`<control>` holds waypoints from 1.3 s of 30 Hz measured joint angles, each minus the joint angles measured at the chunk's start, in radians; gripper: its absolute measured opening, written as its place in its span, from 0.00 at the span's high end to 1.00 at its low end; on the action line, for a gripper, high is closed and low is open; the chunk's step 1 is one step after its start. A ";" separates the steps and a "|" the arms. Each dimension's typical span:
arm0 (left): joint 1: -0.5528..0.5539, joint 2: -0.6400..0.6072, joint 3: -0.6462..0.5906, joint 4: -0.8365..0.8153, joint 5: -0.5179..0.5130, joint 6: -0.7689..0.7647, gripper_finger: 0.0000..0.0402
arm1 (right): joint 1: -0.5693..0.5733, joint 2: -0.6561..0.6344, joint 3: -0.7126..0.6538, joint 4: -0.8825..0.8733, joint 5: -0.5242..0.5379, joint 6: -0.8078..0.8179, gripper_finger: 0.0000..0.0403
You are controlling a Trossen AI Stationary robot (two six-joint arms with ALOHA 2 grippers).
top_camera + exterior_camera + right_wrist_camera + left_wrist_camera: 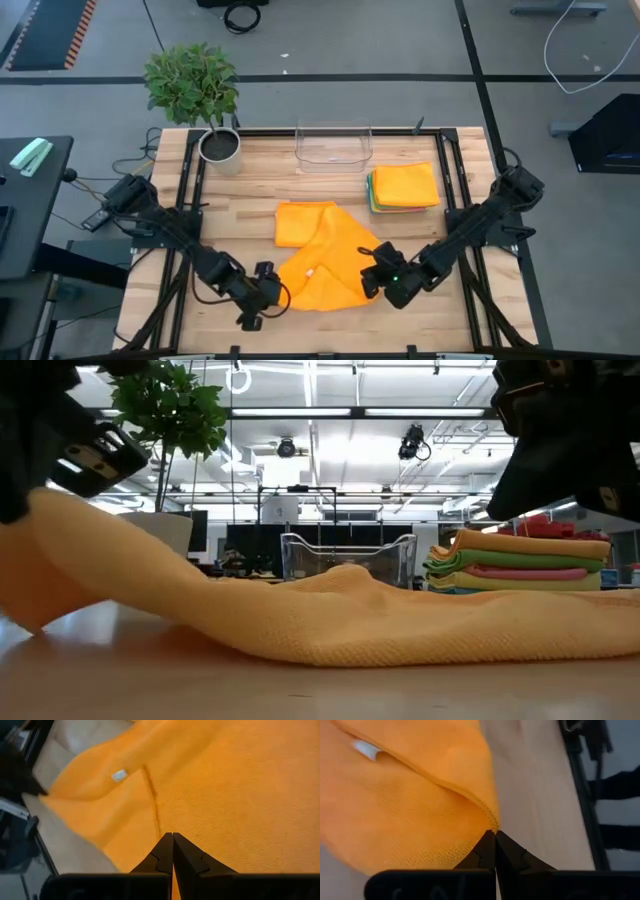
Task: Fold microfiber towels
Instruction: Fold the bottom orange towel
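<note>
You have the orange towel (pixel 322 255) rumpled mid-table, in front of the clear bin (pixel 334 145). The left gripper (pixel 268 293) pinches its corner; the right gripper (pixel 372 268) is shut, empty, above the towel. The folded stack (pixel 404 187) (beside the bin) and potted plant (pixel 195 95) stand clear.

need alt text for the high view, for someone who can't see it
Two robot arms over an orange towel on a wooden table, left hand pinching a corner and right hand shut, empty, above it. Behind: folded towels, clear bin, potted plant.
</note>
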 joint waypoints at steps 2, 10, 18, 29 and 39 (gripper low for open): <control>-0.017 0.000 0.000 -0.003 0.023 0.003 0.99 | -0.004 -0.001 0.000 -0.005 -0.002 0.037 0.96; -0.043 0.000 0.000 -0.013 0.031 -0.065 0.99 | -0.027 0.120 0.000 0.159 -0.004 -0.067 0.96; -0.084 0.028 0.000 -0.005 0.039 -0.317 0.99 | -0.057 0.208 0.000 0.100 -0.006 -0.100 0.98; -0.169 0.055 0.003 0.000 0.065 -0.549 0.93 | -0.057 0.008 0.000 -0.081 -0.024 -0.272 0.98; -0.121 -0.117 0.092 -0.303 0.123 -0.479 0.63 | -0.315 -0.113 0.000 0.122 -0.248 -0.602 0.88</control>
